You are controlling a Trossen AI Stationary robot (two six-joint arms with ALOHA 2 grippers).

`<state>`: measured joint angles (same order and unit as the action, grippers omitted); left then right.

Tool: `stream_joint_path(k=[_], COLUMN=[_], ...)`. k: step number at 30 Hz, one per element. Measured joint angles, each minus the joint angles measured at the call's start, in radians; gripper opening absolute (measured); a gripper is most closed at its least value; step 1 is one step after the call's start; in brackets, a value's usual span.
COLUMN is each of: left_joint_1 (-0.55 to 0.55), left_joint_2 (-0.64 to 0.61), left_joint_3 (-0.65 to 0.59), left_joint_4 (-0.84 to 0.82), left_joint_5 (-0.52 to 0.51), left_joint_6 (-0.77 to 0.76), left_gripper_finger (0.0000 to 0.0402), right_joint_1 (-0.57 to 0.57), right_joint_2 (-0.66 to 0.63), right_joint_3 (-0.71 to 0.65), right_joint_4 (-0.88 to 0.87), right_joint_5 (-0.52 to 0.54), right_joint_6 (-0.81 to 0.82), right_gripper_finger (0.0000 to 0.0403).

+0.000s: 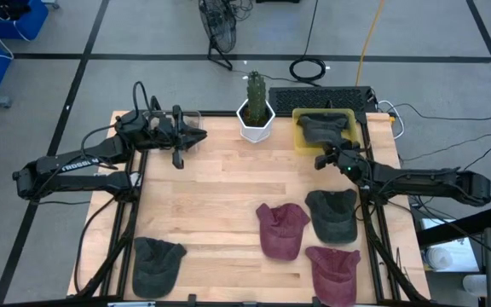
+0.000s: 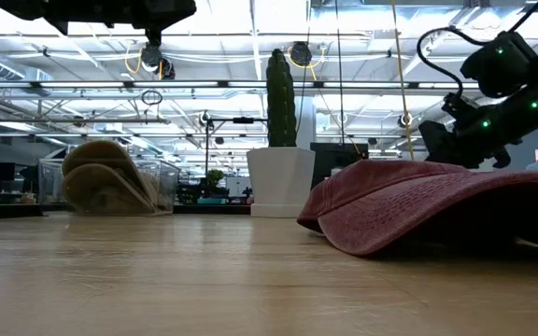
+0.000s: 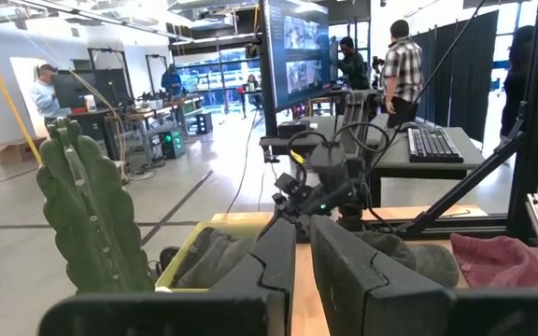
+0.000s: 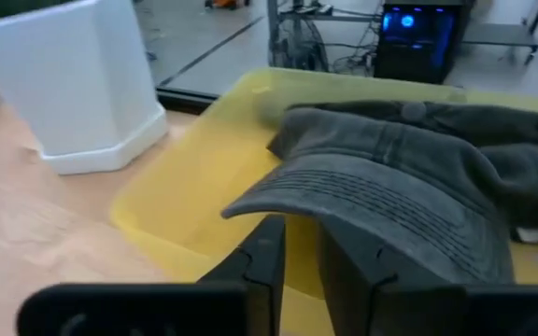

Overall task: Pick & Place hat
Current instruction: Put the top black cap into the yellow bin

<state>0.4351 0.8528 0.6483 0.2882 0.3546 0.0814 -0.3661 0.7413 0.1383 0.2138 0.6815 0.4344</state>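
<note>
A dark grey hat [image 1: 322, 128] lies in the yellow bin [image 1: 300, 136] at the table's far right, its brim [image 4: 381, 201] toward the near side. My right gripper [image 1: 320, 159] [image 4: 304, 238] hovers slightly open at the bin's near edge, its fingertips just short of that brim. My left gripper [image 1: 203, 135] [image 3: 304, 233] is slightly open and held above the far left of the table, pointing right toward the cactus. On the near half lie two maroon hats [image 1: 281, 228] [image 1: 333, 271] and two dark grey hats [image 1: 332, 213] [image 1: 156, 264], crowns up.
A cactus in a white pot [image 1: 256, 115] [image 4: 82, 84] stands at the far edge, just left of the bin. A keyboard [image 1: 322, 98] sits beyond the table. The middle of the wooden table [image 1: 220, 188] is bare. People stand in the room behind.
</note>
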Motion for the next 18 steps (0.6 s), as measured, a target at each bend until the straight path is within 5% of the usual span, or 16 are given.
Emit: stream_joint_path(k=[18], left_joint_1=[0.0], left_joint_2=[0.0], left_joint_3=[0.0], left_joint_4=[0.0], left_joint_5=[0.0], left_joint_6=[-0.001], left_gripper_finger=[0.0047], right_joint_1=[-0.045], right_joint_2=[0.0], right_joint_3=[-0.011], right_joint_4=[-0.044], right_joint_5=[-0.01], right_joint_6=[0.009], right_gripper_finger=[0.001])
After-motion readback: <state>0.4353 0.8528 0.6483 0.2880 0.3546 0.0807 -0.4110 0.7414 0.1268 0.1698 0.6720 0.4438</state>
